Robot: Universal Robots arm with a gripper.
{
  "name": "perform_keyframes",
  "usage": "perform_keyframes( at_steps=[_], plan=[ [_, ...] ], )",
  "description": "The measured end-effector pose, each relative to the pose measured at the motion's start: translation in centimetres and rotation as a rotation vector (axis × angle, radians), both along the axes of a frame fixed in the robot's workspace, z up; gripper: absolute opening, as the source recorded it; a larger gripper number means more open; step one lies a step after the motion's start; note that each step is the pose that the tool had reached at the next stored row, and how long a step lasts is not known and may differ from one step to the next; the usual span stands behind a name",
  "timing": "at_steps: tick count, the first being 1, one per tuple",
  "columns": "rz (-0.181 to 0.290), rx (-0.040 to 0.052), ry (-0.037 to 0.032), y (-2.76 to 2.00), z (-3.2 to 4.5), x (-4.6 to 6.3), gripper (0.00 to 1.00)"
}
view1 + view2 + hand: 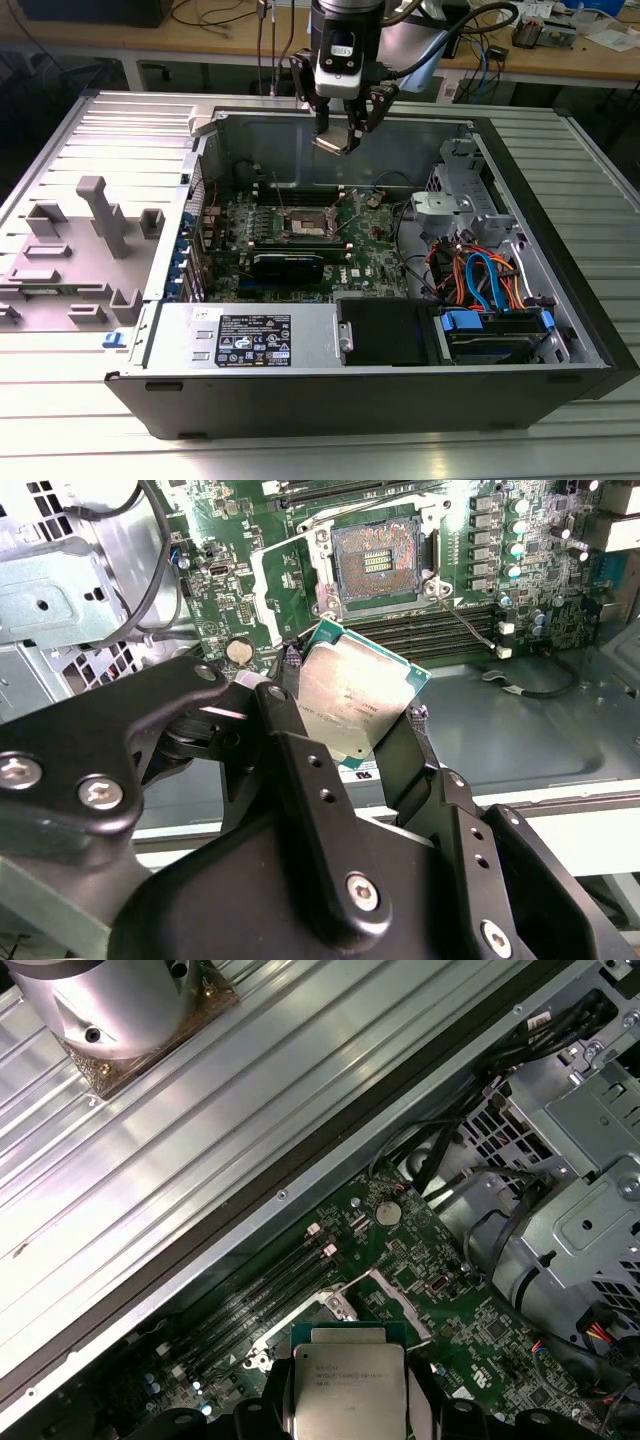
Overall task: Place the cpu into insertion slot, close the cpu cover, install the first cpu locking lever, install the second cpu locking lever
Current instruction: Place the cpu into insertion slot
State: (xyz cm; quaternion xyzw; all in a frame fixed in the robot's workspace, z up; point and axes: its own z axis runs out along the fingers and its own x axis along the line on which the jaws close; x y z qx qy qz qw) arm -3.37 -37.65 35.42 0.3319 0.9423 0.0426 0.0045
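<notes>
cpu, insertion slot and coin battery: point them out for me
cpu (pixel 355 695): second wrist view, middle of its silvery top
insertion slot (pixel 377 563): second wrist view, its inner contact field
coin battery (pixel 388 1212): first wrist view, its round face

Bright, even light falls from above. The ribbed desk (pixel 230 1130) beyond my jaws glares white, the cpu (pixel 350 695) between them gleams palely, and the case (pixel 270 150) floor beneath lies softly shadowed.
</notes>
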Motion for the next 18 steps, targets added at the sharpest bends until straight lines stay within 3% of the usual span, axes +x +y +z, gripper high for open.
perform_keyframes(
  at_steps=[2, 5, 8, 18],
  plan=[
    [-0.012, 0.0002, -0.0001, 0.00, -0.05, 0.00, 0.54],
    [-0.085, -0.0002, -0.0001, 0.00, -0.20, 0.00, 0.54],
    [-0.128, -0.0004, 0.0000, -0.01, -0.34, 0.00, 0.54],
    [-0.139, -0.0008, 0.0000, -0.09, -0.56, 0.00, 0.54]
  ],
)
